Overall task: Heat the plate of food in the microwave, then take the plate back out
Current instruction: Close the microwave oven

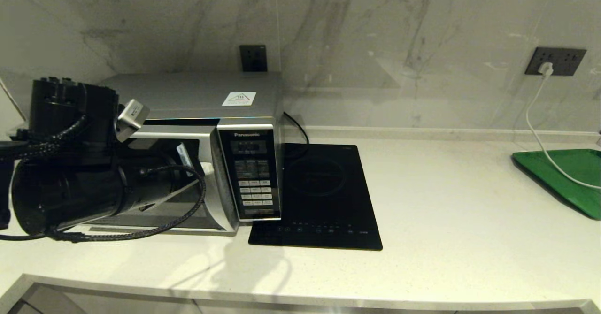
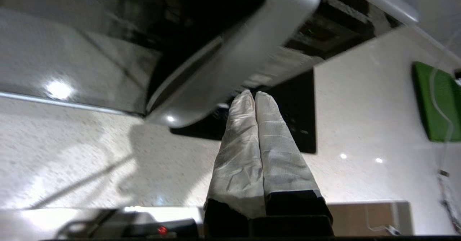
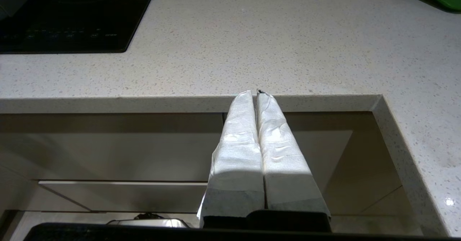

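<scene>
The silver-grey microwave [image 1: 197,93] stands at the counter's left, its black keypad [image 1: 253,178] facing me. Its dark glass door [image 2: 230,53] looks partly swung out, the silver free edge [image 1: 219,182] standing off from the keypad panel. My left arm [image 1: 70,178] reaches across the front of the door. The left gripper [image 2: 255,94] is shut and empty, its taped tips just beside the door's free edge. The plate of food is out of view. My right gripper [image 3: 256,92] is shut and empty, parked below the counter's front edge.
A flat black induction hob [image 1: 324,196] lies right of the microwave. A green tray [image 1: 563,178] sits at the far right, with a white cable [image 1: 540,131] running across it from a wall socket. The counter's front edge [image 3: 180,104] is close to the right gripper.
</scene>
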Motion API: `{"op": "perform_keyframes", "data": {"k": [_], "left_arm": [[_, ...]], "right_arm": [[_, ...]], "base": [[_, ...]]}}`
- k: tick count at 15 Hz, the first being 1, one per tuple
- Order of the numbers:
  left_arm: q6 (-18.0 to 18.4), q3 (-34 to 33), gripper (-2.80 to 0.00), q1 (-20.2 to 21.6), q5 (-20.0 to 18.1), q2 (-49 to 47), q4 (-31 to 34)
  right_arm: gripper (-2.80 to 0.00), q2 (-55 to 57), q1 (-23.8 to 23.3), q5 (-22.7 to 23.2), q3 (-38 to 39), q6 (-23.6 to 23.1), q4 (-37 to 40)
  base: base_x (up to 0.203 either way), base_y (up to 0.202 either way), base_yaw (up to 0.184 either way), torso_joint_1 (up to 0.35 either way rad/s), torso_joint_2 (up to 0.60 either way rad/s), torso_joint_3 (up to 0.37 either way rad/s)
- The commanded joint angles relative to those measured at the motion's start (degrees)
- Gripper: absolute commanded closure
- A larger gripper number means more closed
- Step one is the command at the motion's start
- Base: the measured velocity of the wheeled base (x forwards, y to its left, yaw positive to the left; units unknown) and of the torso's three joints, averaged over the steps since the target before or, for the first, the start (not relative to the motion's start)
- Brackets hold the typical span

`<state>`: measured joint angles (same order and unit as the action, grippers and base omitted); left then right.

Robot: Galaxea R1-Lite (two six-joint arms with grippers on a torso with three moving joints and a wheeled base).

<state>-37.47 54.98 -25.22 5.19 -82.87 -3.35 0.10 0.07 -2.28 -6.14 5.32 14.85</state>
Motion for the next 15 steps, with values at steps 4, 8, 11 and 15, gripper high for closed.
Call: {"op": "perform_keyframes", "data": {"k": [4, 8, 11, 15], "left_arm": [[1.40, -0.37, 0.00, 2.91, 1.34, -2.14, -1.14], [2.31, -0.40, 0.00, 2.95, 1.49, -3.46, -1.16], [2.22, -1.01, 0.00, 2.89, 1.49, -3.53, -1.31], [2.38, -2.53, 0.00, 2.89, 2.11, -5.02, -6.49]], "right_arm": [[0.00, -0.01, 0.01, -0.01, -0.01, 0.05, 0.09], [0.00, -0.01, 0.01, -0.01, -0.01, 0.05, 0.09], [0.00, -0.01, 0.01, -0.01, -0.01, 0.05, 0.09], [0.00, -0.01, 0.01, -0.01, -0.01, 0.05, 0.09]], "base": [[0.000, 0.000, 0.000, 0.000, 0.00, 0.000], [0.000, 0.000, 0.000, 0.000, 0.00, 0.000], [0.000, 0.000, 0.000, 0.000, 0.00, 0.000], [0.000, 0.000, 0.000, 0.000, 0.00, 0.000]]}}
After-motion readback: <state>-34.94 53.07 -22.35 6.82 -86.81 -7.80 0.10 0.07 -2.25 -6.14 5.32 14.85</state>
